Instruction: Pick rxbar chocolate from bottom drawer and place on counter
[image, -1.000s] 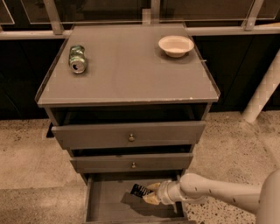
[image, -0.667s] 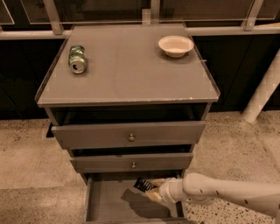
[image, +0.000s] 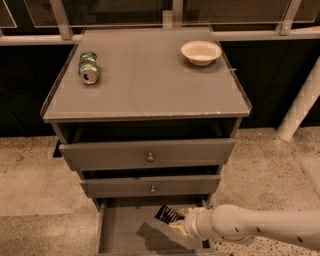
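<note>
Rxbar chocolate (image: 167, 214) pinched at its right end in the gripper (image: 176, 221), fingers closed on it, bar tilted and jutting up-left from the fingertips. I have the gripper raised above the floor of the open bottom drawer (image: 120, 231), toward its right side. Since a second ago, bar and gripper have shifted slightly right; shadow on the drawer floor just left of and below the tool. Counter (image: 145, 80) well above the gripper; crushed can (image: 89, 67) and bowl (image: 201, 52) unmoved.
</note>
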